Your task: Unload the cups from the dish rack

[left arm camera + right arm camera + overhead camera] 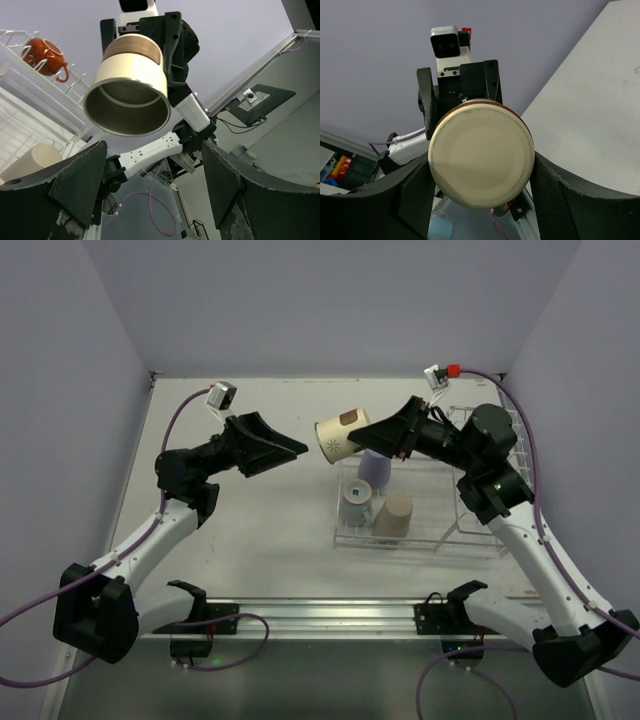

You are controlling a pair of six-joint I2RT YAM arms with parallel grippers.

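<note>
Right gripper (383, 437) is clamped on a cream cup (340, 437) with a brown band, held sideways in the air just left of the dish rack (440, 544). Left gripper (290, 450) faces its mouth with jaws spread, near it but apart. The top cam shows the lavender tumbler (375, 468), blue-grey cup (357, 502) and beige tumbler (394, 518) in the tray. Only the left wrist cam catches the orange-red mug (47, 55) up in the rack's wires.

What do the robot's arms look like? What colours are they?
The left arm and right arm have white tube-shaped links and chunky black joints. The left gripper and right gripper are black, with wide wedge-shaped fingers. Thin purple cables loop along them, and a small silvery camera box sits on each wrist.
</note>
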